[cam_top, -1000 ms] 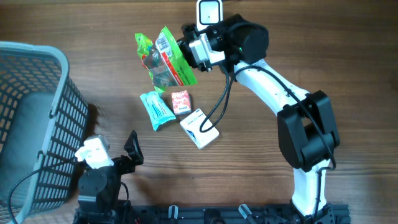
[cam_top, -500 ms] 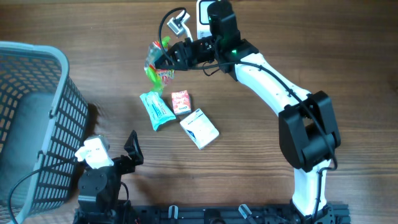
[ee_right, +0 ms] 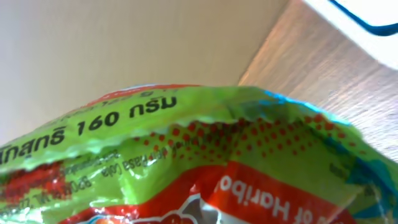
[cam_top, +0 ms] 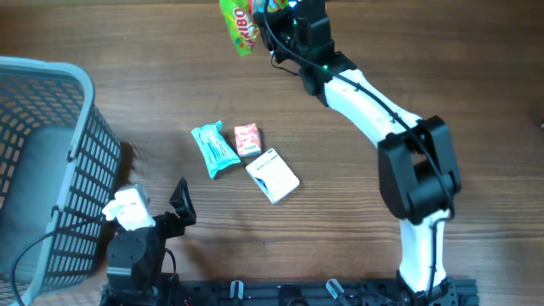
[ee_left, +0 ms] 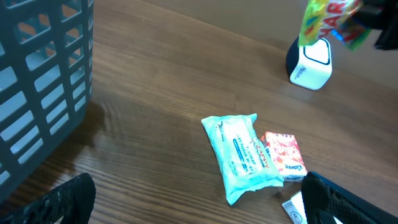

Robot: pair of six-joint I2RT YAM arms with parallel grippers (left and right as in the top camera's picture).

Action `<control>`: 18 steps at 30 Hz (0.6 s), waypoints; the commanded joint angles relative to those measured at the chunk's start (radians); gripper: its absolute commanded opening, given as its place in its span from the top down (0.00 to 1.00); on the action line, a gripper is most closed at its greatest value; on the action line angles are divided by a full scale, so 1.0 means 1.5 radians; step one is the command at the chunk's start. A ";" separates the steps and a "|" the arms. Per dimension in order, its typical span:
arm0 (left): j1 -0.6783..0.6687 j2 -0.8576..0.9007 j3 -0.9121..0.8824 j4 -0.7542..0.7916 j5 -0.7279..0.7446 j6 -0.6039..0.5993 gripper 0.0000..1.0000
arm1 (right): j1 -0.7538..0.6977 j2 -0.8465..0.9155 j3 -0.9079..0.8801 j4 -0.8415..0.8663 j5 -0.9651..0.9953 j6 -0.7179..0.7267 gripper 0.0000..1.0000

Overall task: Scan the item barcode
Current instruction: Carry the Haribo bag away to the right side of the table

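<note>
One basket (cam_top: 83, 161), right claw (cam_top: 269, 15) gripping candy bag (cam_top: 240, 20)

A teal soft packet (cam_top: 214, 150), a small red-and-white box (cam_top: 246, 139) and a white carton (cam_top: 273, 176) lie close together on a wooden table (cam_top: 153, 51), apart from a grey plastic basket (cam_top: 81, 161).

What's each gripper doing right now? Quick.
Left gripper: open, holding nothing.
Right gripper: shut on the candy bag.
</note>
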 commanded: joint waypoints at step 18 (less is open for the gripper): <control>-0.003 -0.005 -0.003 0.002 0.006 -0.006 0.00 | -0.086 0.035 0.224 -0.233 -0.110 -0.144 0.95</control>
